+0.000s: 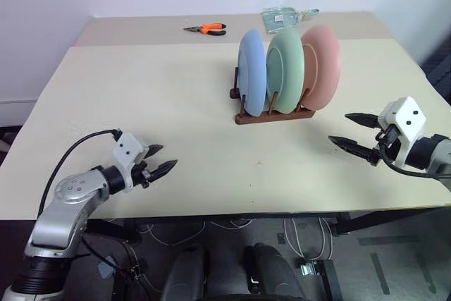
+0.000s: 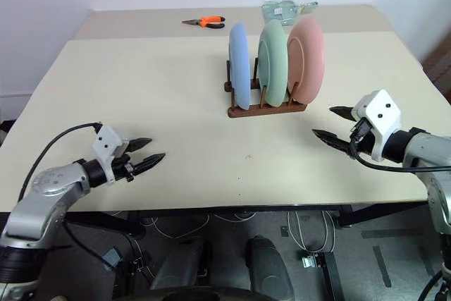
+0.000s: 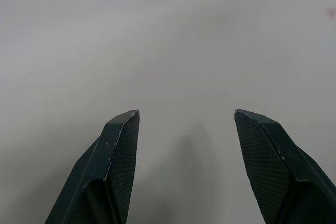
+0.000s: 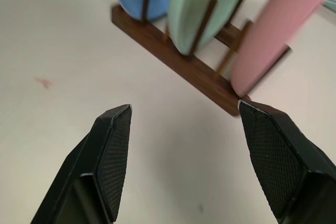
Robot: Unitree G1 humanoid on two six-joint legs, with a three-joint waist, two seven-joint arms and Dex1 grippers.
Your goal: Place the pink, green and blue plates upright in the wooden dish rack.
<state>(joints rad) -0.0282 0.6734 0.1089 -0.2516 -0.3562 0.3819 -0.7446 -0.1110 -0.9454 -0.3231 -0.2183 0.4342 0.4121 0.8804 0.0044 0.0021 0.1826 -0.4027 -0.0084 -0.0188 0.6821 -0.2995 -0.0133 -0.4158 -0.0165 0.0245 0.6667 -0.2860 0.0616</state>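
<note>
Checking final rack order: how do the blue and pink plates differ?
The blue plate sits at the wooden dish rack's left end, the pink plate at its right end. The blue plate borders the green plate on its right; the pink on its left. Both stand upright, similar in size.

No text, label, brand, number or sign can be read anywhere in these views. The clear plastic bottle (image 1: 285,17) lying at about one o'clock on the beige counter (image 1: 141,103), behind the plates, carries some dark print, but it is too small to make out. The three plain matte plates, the dark wooden rack and the orange-handled pliers (image 1: 207,29) at about twelve o'clock bear no visible markings.
</note>
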